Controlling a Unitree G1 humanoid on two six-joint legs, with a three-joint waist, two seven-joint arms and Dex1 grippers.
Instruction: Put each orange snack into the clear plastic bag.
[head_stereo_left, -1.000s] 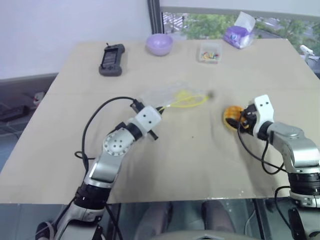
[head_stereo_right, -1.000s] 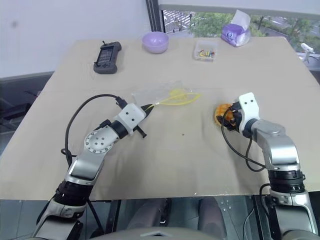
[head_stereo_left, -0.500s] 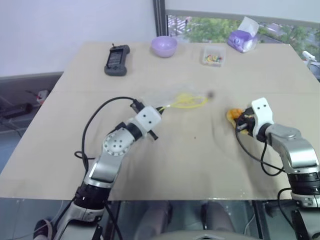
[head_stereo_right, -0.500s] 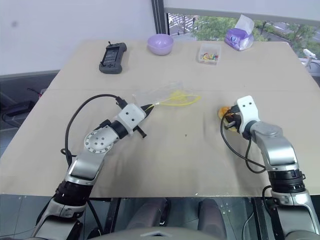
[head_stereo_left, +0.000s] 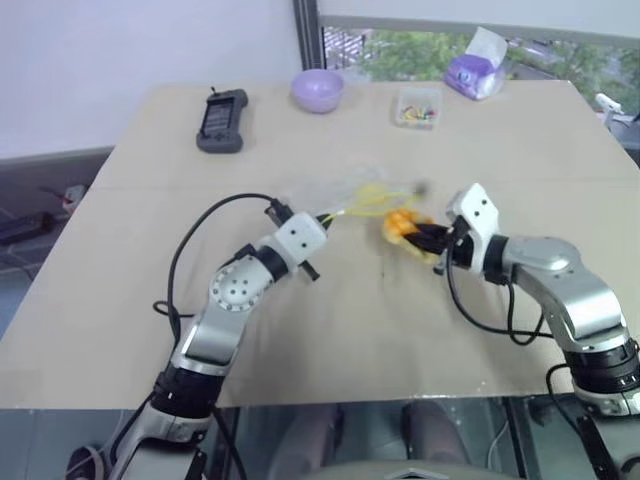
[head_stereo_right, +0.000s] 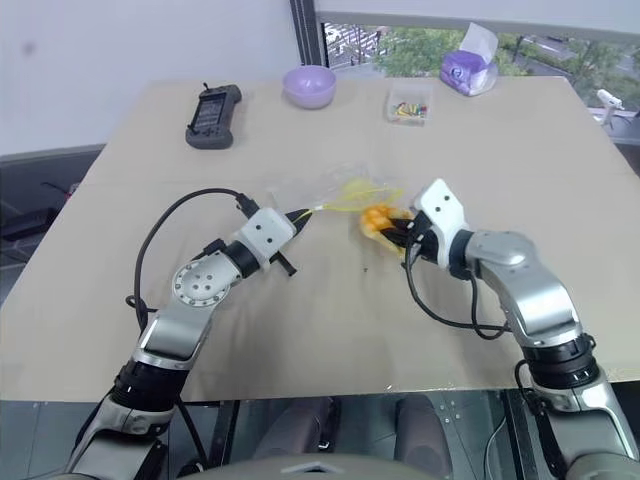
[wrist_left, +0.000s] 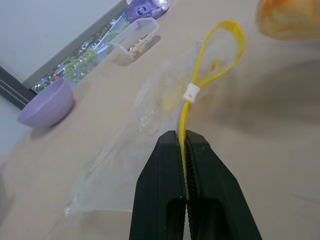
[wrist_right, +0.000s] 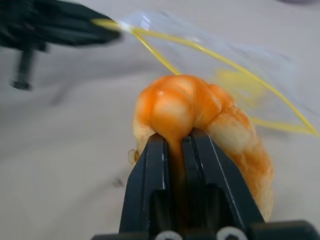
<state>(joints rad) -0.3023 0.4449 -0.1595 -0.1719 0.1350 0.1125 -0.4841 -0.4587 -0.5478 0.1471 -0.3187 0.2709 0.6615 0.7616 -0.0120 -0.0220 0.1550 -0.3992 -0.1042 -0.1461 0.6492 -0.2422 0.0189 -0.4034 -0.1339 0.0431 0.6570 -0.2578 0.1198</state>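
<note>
One orange snack (head_stereo_left: 403, 225), head views: pinched in the right gripper (head_stereo_left: 428, 241), just beside the clear plastic bag (head_stereo_left: 340, 192) mouth, mid-table (head_stereo_left: 130, 190). Left wrist view: left gripper (wrist_left: 184, 148) jaws clamped on the bag's yellow seal strip (wrist_left: 187, 107). Right wrist view: black fingers (wrist_right: 150, 165) squeeze the snack, bag just beyond.

At the centre of the frame, the right gripper (head_stereo_left: 428, 241) pinches the orange snack (head_stereo_left: 403, 226), holding it just right of the clear plastic bag (head_stereo_left: 345, 194). The left gripper (head_stereo_left: 322, 218) is clamped on the bag's yellow seal strip (head_stereo_left: 375, 199). Along the table (head_stereo_left: 330, 310) top edge sit a black handheld device (head_stereo_left: 221, 119), purple bowl (head_stereo_left: 318, 89), small clear box (head_stereo_left: 418, 106) and purple tissue pack (head_stereo_left: 472, 70).
</note>
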